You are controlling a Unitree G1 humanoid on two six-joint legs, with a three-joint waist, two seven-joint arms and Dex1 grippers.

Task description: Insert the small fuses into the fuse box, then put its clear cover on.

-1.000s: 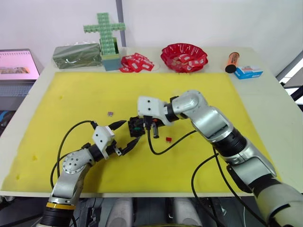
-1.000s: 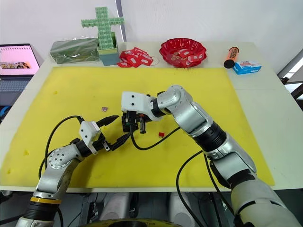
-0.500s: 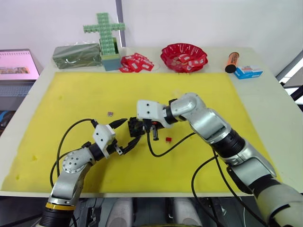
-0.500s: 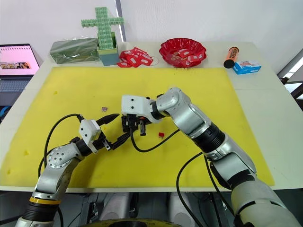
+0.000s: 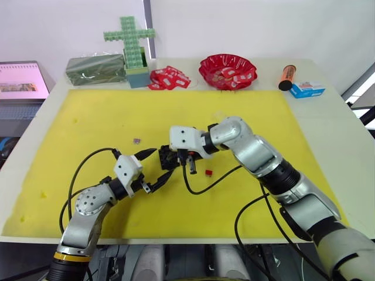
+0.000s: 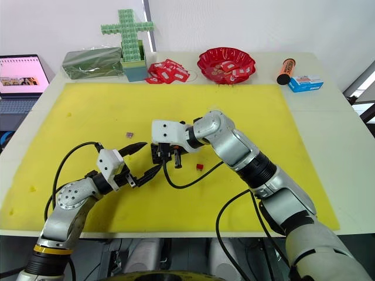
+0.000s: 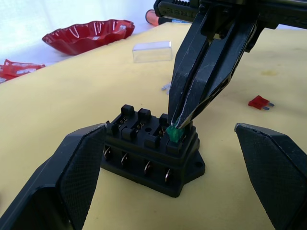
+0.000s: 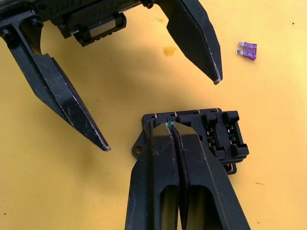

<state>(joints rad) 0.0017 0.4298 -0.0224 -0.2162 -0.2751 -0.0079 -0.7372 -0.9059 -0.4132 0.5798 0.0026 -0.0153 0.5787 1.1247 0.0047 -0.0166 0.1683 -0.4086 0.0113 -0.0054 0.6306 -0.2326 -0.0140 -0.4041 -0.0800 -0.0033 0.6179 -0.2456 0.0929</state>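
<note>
The black fuse box [image 7: 148, 153] lies on the yellow mat [image 5: 246, 111]. My right gripper [image 7: 175, 128] is shut on a green fuse [image 7: 174, 134], holding it at an end slot of the box. My left gripper [image 5: 157, 165] is open, with one finger [image 7: 72, 177] on each side of the box and not touching it. A red fuse [image 5: 208, 172] lies just right of the box. A purplish fuse [image 5: 136, 140] lies to its left, farther back. The clear cover [image 7: 151, 51] rests on the mat beyond the box.
Along the table's back edge stand a green box [image 5: 95, 68], a green cross of blocks [image 5: 130, 41], red-white packets [image 5: 169, 78] and a red bowl [image 5: 227, 69]. An orange tube [image 5: 286, 76] and a blue box [image 5: 307, 89] sit at the back right. A laptop [image 5: 20, 82] is at the far left.
My right arm has edged slightly lower over the fuse box. The left gripper has stayed put.
</note>
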